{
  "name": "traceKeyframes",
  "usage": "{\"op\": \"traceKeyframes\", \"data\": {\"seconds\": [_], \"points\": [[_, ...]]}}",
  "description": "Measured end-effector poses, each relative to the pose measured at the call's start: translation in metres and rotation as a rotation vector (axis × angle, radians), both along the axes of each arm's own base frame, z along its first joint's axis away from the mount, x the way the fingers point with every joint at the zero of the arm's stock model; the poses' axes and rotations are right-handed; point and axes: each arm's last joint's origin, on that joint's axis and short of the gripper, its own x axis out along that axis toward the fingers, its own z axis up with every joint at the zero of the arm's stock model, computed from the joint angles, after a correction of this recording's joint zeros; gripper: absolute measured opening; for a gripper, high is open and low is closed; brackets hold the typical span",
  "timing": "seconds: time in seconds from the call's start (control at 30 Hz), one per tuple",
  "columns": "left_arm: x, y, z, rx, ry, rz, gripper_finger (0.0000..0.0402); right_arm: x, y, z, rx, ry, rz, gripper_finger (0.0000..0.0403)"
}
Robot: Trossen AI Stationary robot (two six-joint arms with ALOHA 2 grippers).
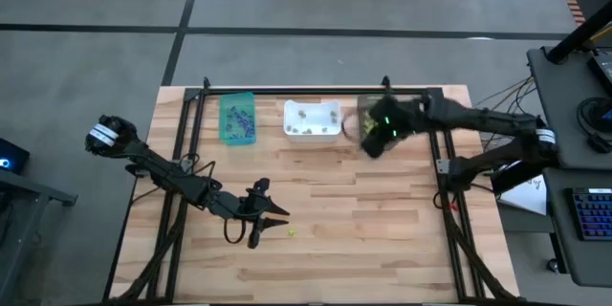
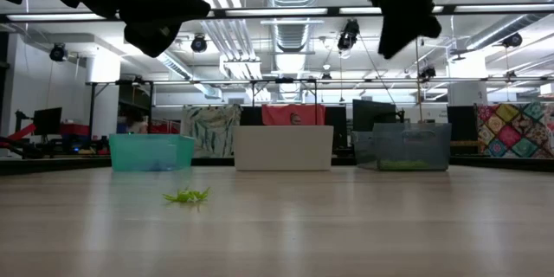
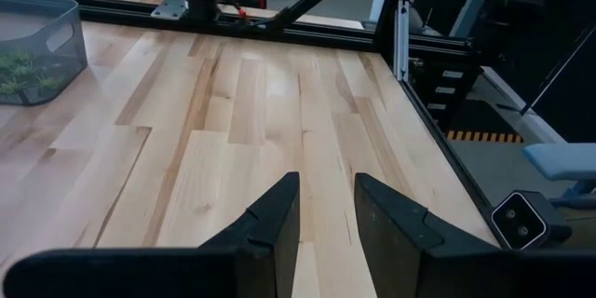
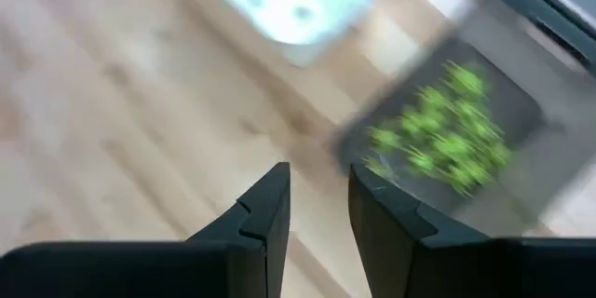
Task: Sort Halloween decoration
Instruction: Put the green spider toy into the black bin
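Halloween decoration left loose on the wood is one lime-green trinket (image 1: 292,232), spiky and spider-like in the low view, lying just beside the left gripper (image 1: 274,222), which hangs above the table with its jaws slightly parted and nothing between them. A hasty descent could nudge so small a piece aside or pinch only a leg, letting it drop. Farther off, the right gripper (image 4: 318,207) is raised beside the dark bin (image 4: 447,130), its fingers a little apart and empty; more lime-green pieces (image 4: 438,140) lie heaped in that bin. Beyond it, pale bits sit in the white bin (image 1: 313,120) and purple ones in the teal bin (image 1: 237,118).
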Motion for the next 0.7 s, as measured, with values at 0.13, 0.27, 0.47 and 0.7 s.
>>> {"op": "traceKeyframes", "data": {"seconds": [0.13, 0.27, 0.47, 0.7], "points": [[0.0, 0.0, 0.0, 0.001, 0.002, 0.0, 0.0088, 0.008, 0.048, -0.007, -0.097, -0.145, 0.149, 0.0095], [-0.001, 0.0, -0.003, 0.011, 0.028, -0.01, 0.0088, 0.016, 0.094, -0.029, -0.109, -0.279, 0.317, 0.0088], [-0.003, -0.002, -0.007, 0.023, 0.069, -0.023, 0.0081, 0.026, 0.144, -0.07, -0.032, -0.469, 0.432, 0.0073], [0.001, -0.014, -0.033, 0.03, 0.144, -0.039, 0.0064, 0.044, 0.17, -0.107, 0.047, -0.464, 0.423, 0.0063]]}}
